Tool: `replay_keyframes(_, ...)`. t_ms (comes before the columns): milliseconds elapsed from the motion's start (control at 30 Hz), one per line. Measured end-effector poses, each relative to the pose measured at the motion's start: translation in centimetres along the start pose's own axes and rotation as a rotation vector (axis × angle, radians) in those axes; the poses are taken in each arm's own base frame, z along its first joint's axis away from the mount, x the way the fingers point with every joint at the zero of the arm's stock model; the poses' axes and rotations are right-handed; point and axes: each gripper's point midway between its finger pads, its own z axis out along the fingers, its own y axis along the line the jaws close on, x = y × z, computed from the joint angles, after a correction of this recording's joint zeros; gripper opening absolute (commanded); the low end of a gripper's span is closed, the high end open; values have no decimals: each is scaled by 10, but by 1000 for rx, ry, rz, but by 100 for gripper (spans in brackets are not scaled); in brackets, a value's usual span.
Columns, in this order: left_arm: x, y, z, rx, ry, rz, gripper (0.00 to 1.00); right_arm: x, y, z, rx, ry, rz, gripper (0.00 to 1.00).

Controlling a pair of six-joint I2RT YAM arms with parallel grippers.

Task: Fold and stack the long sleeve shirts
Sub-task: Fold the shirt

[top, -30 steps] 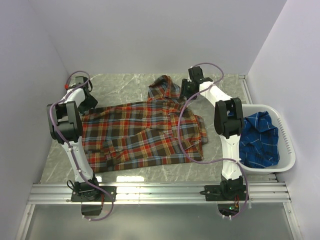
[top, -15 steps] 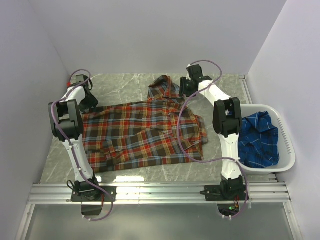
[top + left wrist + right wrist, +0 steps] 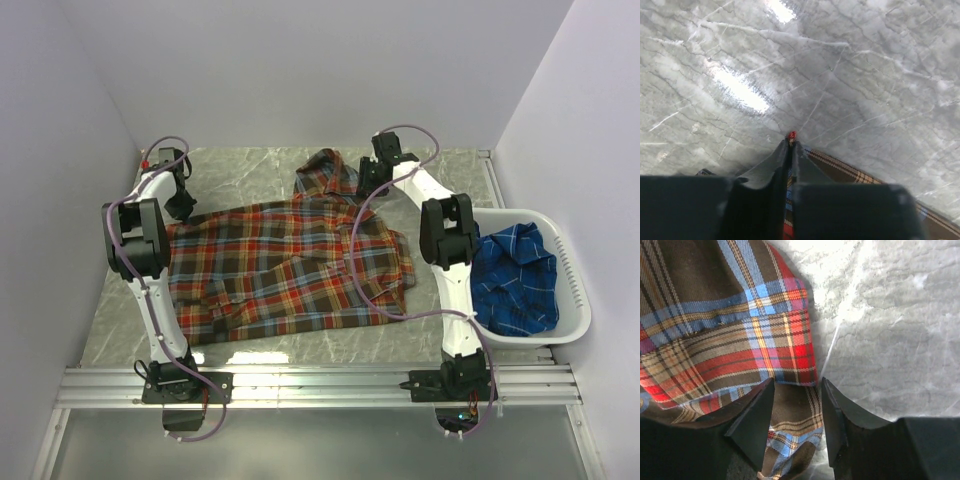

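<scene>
The red-orange plaid long sleeve shirt [image 3: 290,265] lies spread flat across the marble table, its collar end [image 3: 325,172] bunched at the far middle. My left gripper [image 3: 178,205] sits at the shirt's far left corner. In the left wrist view its jaws [image 3: 790,142] are pressed together with a strip of plaid cloth [image 3: 786,200] pinched between them. My right gripper [image 3: 368,185] hovers by the collar end. Its fingers [image 3: 796,390] stand apart, straddling a fold of the plaid cloth [image 3: 740,340] without squeezing it. The blue plaid shirt [image 3: 515,280] lies crumpled in the basket.
A white plastic basket [image 3: 575,290] stands at the right edge of the table, beside the right arm. White walls close in the table on the left, back and right. Bare marble [image 3: 840,60] shows beyond the left gripper.
My left gripper has closed on the shirt's far left edge. Both grippers have moved slightly lower. The shirt lies as before.
</scene>
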Motion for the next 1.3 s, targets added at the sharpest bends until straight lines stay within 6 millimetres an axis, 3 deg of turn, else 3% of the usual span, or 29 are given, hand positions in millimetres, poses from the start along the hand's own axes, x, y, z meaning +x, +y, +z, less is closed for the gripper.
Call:
replay_keyframes(67,0,0,0,-4,-4,8,2,1,2,0,-9,5,6,47)
replay_keyframes(300,-1,-1,1,-5,-4,26,1,6,13,2,-68,42,16,37)
replay_keyframes(400,-3,-2,2,-3,-7,26,1,11,15,1,-80,60,12,22)
replay_keyframes(433,-3,-3,2,-3,-8,27,1,13,16,1,-80,68,11,11)
replay_keyframes(533,-6,-3,3,-6,-10,31,1,16,17,1,-76,78,3,0)
replay_keyframes(800,-14,-6,6,-4,-35,50,0,9,12,2,-46,48,-3,0)
replay_keyframes(1133,-40,-25,12,50,-116,62,1,-30,2,3,-56,-84,-14,0)
replay_keyframes(1300,-53,-34,12,81,-168,63,0,-44,6,0,-77,-129,-32,0)
